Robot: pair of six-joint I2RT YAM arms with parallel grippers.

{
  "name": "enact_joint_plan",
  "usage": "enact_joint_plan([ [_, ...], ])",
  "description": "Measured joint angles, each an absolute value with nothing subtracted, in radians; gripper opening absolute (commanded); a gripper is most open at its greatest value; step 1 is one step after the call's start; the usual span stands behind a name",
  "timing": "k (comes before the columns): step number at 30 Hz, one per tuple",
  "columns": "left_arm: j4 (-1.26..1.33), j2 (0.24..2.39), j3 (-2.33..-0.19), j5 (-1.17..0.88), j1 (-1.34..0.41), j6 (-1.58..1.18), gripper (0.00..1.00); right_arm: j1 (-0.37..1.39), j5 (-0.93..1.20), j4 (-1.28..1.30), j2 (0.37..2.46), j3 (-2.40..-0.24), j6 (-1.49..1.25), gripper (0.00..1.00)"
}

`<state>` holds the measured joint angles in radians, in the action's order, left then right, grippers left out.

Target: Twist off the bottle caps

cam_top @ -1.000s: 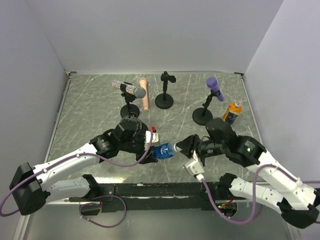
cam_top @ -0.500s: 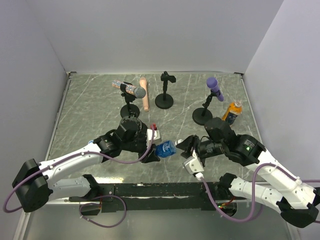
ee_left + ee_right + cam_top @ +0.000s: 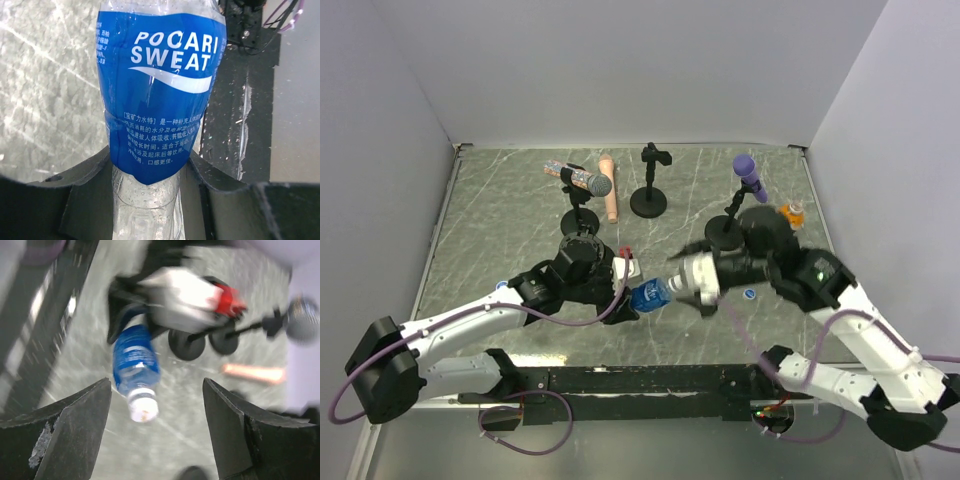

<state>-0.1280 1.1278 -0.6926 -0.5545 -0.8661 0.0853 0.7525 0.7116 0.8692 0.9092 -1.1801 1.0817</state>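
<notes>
well, left gripper (image 3: 147, 185) clamps blue bottle (image 3: 160, 90) midair; right gripper (image 3: 156, 385) wide, empty. we fear right arm (image 3: 840, 310) knocks loose blue cap (image 3: 748, 294) beside it.

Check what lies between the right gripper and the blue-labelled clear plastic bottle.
Nothing solid: the right wrist view shows only bare grey marbled table between the open right gripper and the blue-labelled clear plastic bottle's neck.

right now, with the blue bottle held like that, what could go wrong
The left gripper pinches the blue bottle only near its base, so it could slip or swing. The open right gripper is blurred, close to the bottle's neck, and might knock it. The right arm crowds the orange bottle and purple microphone and could topple them.
</notes>
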Motion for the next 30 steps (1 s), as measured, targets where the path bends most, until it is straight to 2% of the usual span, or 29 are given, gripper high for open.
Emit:
enact_joint_plan([
  [6,-0.111,1.061,-0.646,-0.492,-0.866,0.084,0.01,0.496,0.880,0.902,1.128,-1.440,0.629,0.79],
  [14,-0.019,1.035,-0.638,-0.417,-0.866,0.013,0.01,0.452,0.981,1.082,1.380,-1.499,0.264,0.78],
  [18,-0.004,1.024,-0.627,-0.394,-0.866,-0.013,0.01,0.442,0.992,1.106,1.405,-1.482,0.176,0.78],
  [22,-0.003,1.022,-0.627,-0.387,-0.866,-0.022,0.01,0.434,0.996,1.116,1.405,-1.482,0.149,0.73],
  [27,0.002,1.022,-0.627,-0.387,-0.867,-0.024,0.01,0.432,0.995,1.121,1.406,-1.482,0.146,0.66],
  [30,0.006,1.022,-0.627,-0.387,-0.867,-0.031,0.01,0.429,0.992,1.121,1.406,-1.481,0.146,0.58],
])
